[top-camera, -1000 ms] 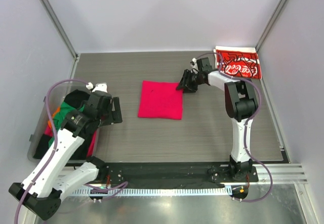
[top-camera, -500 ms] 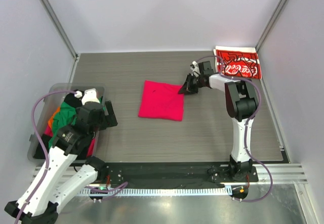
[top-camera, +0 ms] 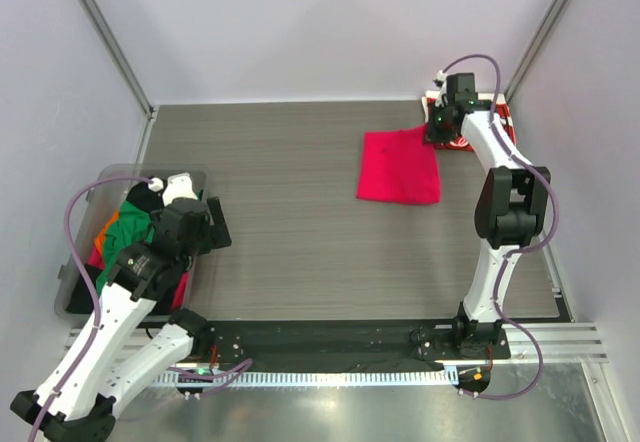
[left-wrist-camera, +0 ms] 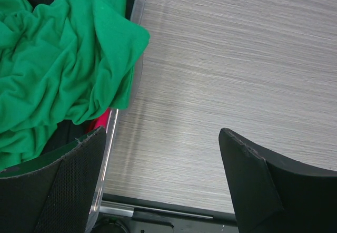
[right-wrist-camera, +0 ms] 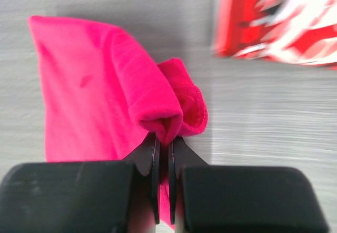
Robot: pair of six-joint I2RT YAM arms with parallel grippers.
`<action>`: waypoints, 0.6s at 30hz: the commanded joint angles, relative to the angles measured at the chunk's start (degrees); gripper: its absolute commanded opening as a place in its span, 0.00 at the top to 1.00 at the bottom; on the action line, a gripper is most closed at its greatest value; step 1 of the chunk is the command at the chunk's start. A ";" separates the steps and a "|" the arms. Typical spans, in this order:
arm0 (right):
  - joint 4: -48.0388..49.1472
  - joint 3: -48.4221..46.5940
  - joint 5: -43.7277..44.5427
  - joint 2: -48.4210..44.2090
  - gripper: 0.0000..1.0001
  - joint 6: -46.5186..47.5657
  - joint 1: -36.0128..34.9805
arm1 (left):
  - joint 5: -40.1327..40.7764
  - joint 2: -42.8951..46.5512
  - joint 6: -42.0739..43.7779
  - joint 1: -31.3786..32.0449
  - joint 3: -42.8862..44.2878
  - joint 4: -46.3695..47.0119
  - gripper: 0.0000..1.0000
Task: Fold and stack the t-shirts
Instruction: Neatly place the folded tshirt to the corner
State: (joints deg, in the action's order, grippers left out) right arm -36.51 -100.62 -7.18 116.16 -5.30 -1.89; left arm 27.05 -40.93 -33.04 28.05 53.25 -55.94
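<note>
Right arm (top-camera: 500, 177): stretched far back toward the rear right corner, with the wrist turned down to the table (top-camera: 280, 162).
Right gripper (right-wrist-camera: 163, 138): its fingers are pressed together, pinching a rolled bunch of cloth at the pink shirt's edge.
Left arm (top-camera: 110, 302): bent at the elbow and leaning out to the left.
Left gripper (left-wrist-camera: 163, 138): hangs over the right rim of the bin, fingers spread wide with nothing between them.
Pink shirt (top-camera: 398, 167): a soft, matte knit folded into a rough square. It hangs from the right gripper at the back, right of centre, with the pinched corner curled up into a tube.
Printed shirt (right-wrist-camera: 279, 22): red with white print, in the rear right corner near the pinched corner. A strip of table shows between the two.
Bin (top-camera: 75, 262): clear plastic, at the left edge of the table.
Green shirt (left-wrist-camera: 58, 64): crumpled in deep folds in the bin, one corner draped over the rim.
Other cloth: black cloth (top-camera: 145, 194) and orange cloth (top-camera: 105, 232) lie partly buried under the green.
Table surface: grey, with a fine wood grain.
Hard to make out: the print is blurred in the wrist view and mostly covered by the arm from above. The bin's contents are cut off behind the left arm.
</note>
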 commanded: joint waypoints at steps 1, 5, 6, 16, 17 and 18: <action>-1.98 -6.93 9.11 -3.57 0.99 7.58 0.48 | 1.69 -0.03 -0.98 -0.28 0.45 2.24 0.12; -1.98 -12.49 9.47 -2.52 0.99 10.66 1.19 | 1.61 -0.47 -0.98 -0.28 0.45 2.24 0.13; -2.07 -13.63 9.29 -2.43 0.99 11.01 1.19 | 1.60 -0.64 -0.98 -0.28 0.45 2.24 0.14; -2.95 -26.72 4.81 -1.02 0.99 12.42 5.05 | 0.64 -0.99 -0.45 -2.04 0.45 2.68 0.16; -3.04 -27.52 4.63 -1.02 0.99 12.59 5.14 | 0.55 -1.17 -0.45 -2.04 0.45 2.59 0.16; -3.21 -28.31 4.37 -1.02 0.99 12.60 5.23 | 0.55 -1.26 -0.45 -2.12 0.45 2.59 0.16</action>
State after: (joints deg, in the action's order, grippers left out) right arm -41.12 -124.27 -1.34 115.90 6.02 3.09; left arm 27.18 -41.87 -33.01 26.46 53.25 -55.92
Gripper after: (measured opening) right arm 0.076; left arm 0.844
